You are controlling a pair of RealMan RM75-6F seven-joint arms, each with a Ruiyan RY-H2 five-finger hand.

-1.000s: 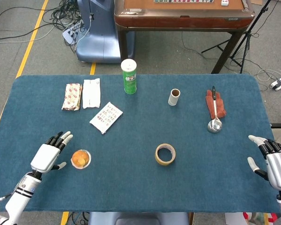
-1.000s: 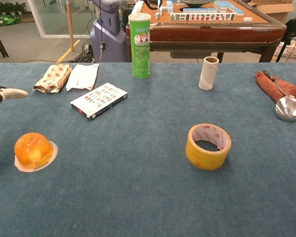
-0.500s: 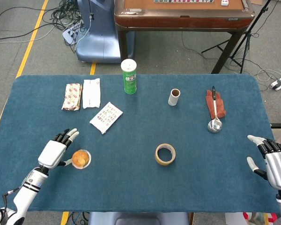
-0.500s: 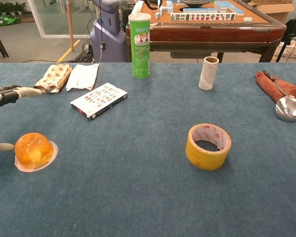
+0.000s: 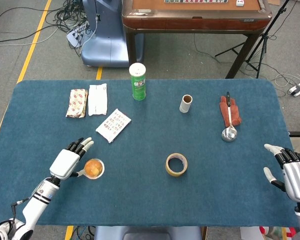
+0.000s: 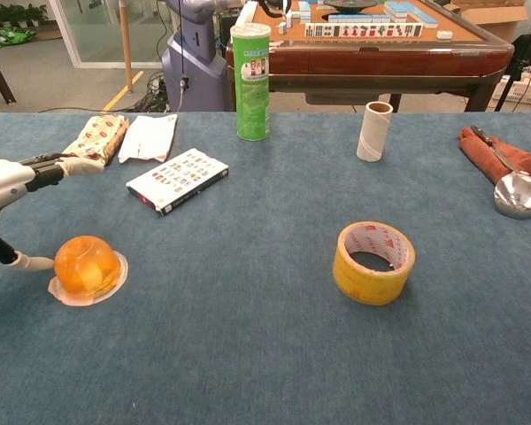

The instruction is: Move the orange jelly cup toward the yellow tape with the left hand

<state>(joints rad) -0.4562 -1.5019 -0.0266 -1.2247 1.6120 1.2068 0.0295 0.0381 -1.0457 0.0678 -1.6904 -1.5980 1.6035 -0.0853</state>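
Observation:
The orange jelly cup (image 5: 93, 168) (image 6: 88, 268) sits upside down on the blue table, left of centre near the front. My left hand (image 5: 70, 160) (image 6: 9, 190) is flat and open just left of it, its thumb touching the cup's left side and its fingers spread above the cloth. The yellow tape roll (image 5: 176, 164) (image 6: 374, 262) lies flat well to the right of the cup. My right hand (image 5: 291, 170) hovers open at the table's right front edge, holding nothing.
A flat printed box (image 5: 113, 125) lies behind the cup. Two snack packets (image 5: 87, 101) lie at the back left, with a green can (image 5: 137, 81) beside them. A cardboard tube (image 5: 186, 103) and a spoon on a red cloth (image 5: 229, 116) sit at the back right.
My left hand has slid to the right against the jelly cup, and the cup has moved a short way rightward toward the tape. The right hand has stayed still.

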